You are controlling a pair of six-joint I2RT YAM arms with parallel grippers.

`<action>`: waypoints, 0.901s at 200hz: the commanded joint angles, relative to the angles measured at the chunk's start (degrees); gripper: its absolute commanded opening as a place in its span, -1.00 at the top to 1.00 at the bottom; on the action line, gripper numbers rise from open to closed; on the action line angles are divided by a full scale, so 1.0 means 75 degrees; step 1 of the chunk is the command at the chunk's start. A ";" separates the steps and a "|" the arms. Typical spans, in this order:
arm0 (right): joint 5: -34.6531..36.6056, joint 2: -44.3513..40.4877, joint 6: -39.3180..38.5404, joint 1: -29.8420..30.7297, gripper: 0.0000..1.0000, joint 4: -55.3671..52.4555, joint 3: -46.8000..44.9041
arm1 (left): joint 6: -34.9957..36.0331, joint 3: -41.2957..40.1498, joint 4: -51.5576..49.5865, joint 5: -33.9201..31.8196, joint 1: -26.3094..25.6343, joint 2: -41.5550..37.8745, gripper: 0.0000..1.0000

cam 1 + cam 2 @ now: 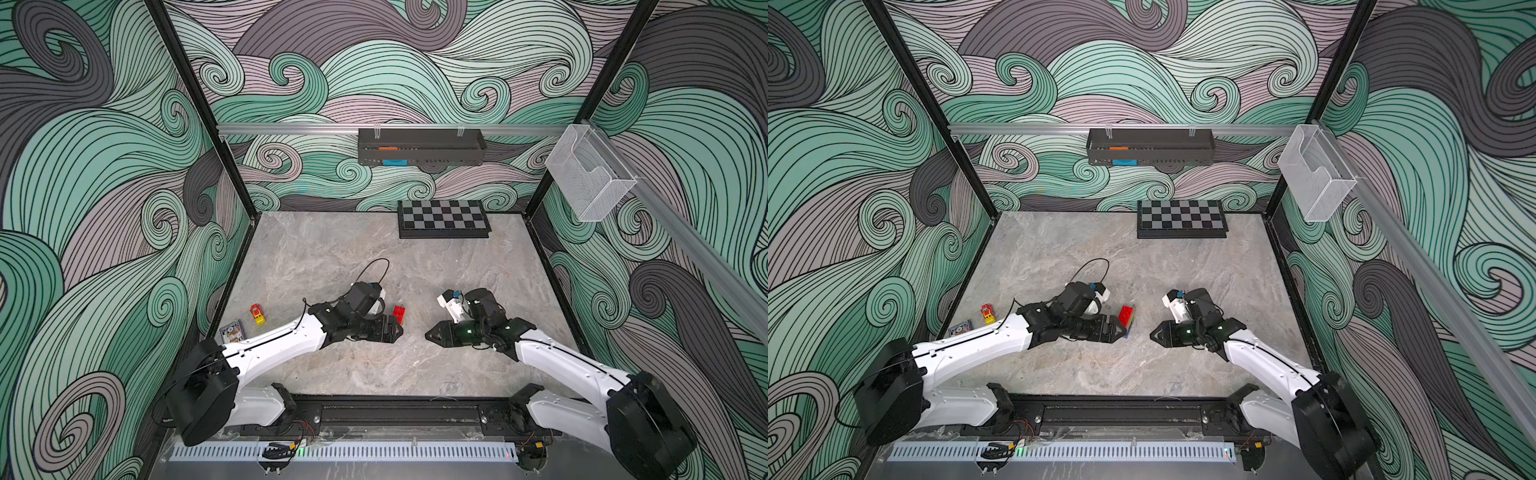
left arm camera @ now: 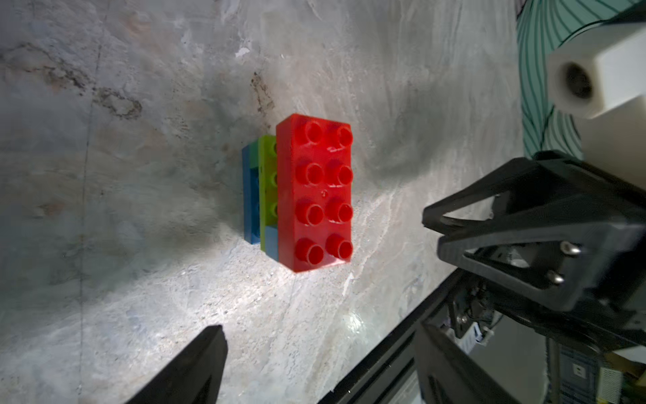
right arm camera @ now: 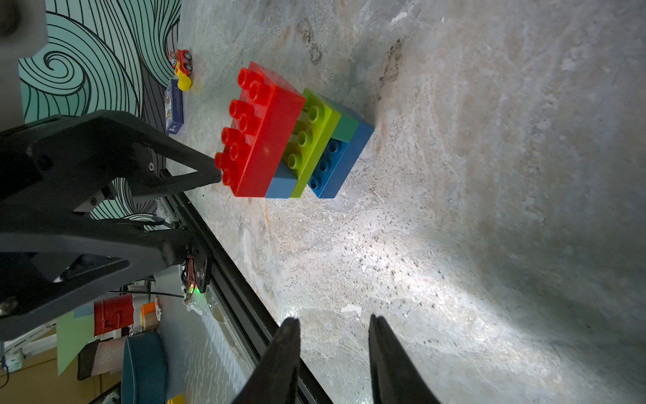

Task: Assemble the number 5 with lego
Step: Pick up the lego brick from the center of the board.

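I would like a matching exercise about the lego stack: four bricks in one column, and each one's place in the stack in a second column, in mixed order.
Bricks:
1. red brick
2. lime green brick
3. dark blue brick
4. light blue brick

Places:
A. on the table, under all others
B. on top
C. small link between red and lime green
D. middle long row

Pairs: 1-B, 2-D, 3-A, 4-C

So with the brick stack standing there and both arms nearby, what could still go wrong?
1. The left gripper is open, but its fingertips are still a little short of the red brick; moving in carelessly might topple the stack.
2. The stack looks narrow and tall on the table, joined by a small light blue brick and a dark green brick, so a nudge may split it.
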 commanded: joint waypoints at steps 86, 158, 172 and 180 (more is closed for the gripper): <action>-0.0113 -0.0302 -0.0189 -0.0349 0.27 -0.0107 -0.0021 | 0.0548 0.1589 -0.1109 -0.1644 -0.0621 0.1675 -0.34; -0.0229 -0.0182 -0.0236 -0.0418 0.27 -0.0043 -0.0019 | 0.0732 0.1541 -0.0637 -0.1614 -0.0621 0.1736 -0.15; -0.0230 -0.0191 -0.0226 -0.0424 0.27 -0.0027 -0.0037 | 0.0762 0.1522 -0.0540 -0.1639 -0.0625 0.1741 -0.10; -0.0233 -0.0191 -0.0220 -0.0424 0.27 -0.0025 -0.0039 | 0.0791 0.1520 -0.0503 -0.1633 -0.0624 0.1743 -0.07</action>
